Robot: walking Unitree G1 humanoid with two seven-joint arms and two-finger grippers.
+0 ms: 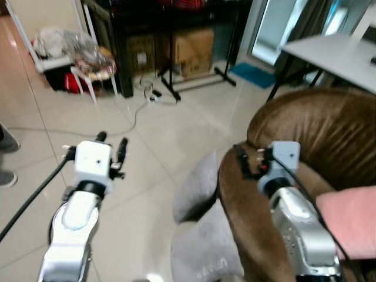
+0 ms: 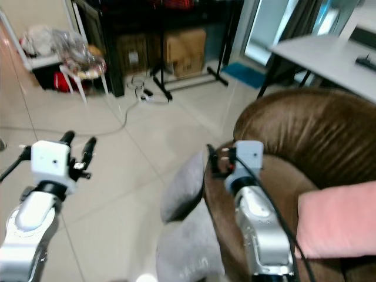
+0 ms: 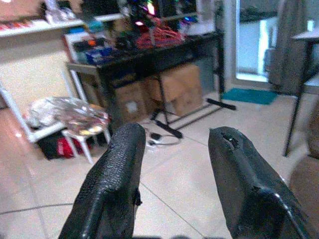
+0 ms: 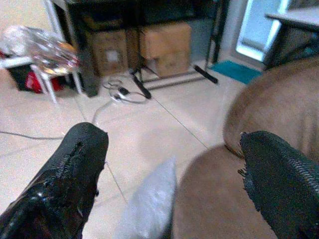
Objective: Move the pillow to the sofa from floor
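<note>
Grey pillow (image 1: 197, 188) leans on the brown sofa (image 1: 317, 141); right gripper (image 4: 169, 164) fingers wide above it; left gripper (image 3: 174, 174) wide too; a shallow pinch could slip.

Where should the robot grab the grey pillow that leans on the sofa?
Probably the grey pillow's free upper corner, approached from the floor side. It leans upright against the brown sofa, so the back is blocked. The open right gripper is nearest.

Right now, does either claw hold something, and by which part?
Nothing is held. The left claw and right claw are both open; the grey pillow leans on the sofa.
</note>
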